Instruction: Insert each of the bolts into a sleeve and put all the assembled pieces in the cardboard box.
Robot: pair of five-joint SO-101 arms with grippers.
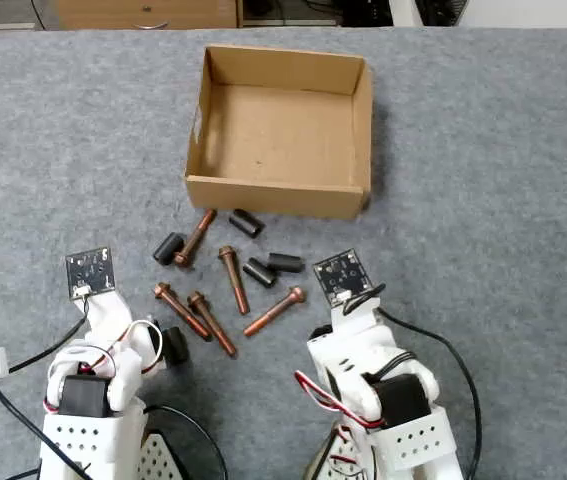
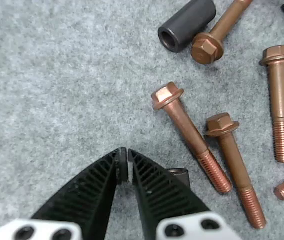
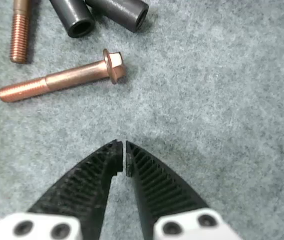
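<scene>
Tools come first: the left tool point(image 2: 126, 170) and the right tool point(image 3: 123, 157) are both clenched on nothing, tips pressed together above the grey surface point(image 1: 503, 200), at the lower left and lower centre of the high view. Beside the left arm lies a lone sleeve point(image 1: 173, 345), touching no bolt. Just beyond it a near bolt point(image 1: 211, 323) and its neighbour point(image 1: 181, 310) lie side by side, heads toward the upper left. Nearest the right tool is a slanted bolt point(image 3: 64, 80), apart from the others, with bare surface around its head. Mid-frame, a middle bolt point(image 1: 233, 278) lies just beside two paired sleeves point(image 1: 259, 272). Farther up, a stubby sleeve point(image 1: 169, 248) touches the head of a far bolt point(image 1: 195, 238), and a last sleeve point(image 1: 246, 223) lies near the cardboard box point(image 1: 273, 195), which stands empty at upper centre. Nothing is assembled, so the first pick seems to be the step in hand. Each tool should release fully before it descends. The right one would do well to close across the slanted bolt's smooth shank near the head, leaving the threads free. The left one could take the lone sleeve across its barrel, with the bore unobstructed. The isolated pieces are the safer start, since the touching ones may roll when nudged.
</scene>
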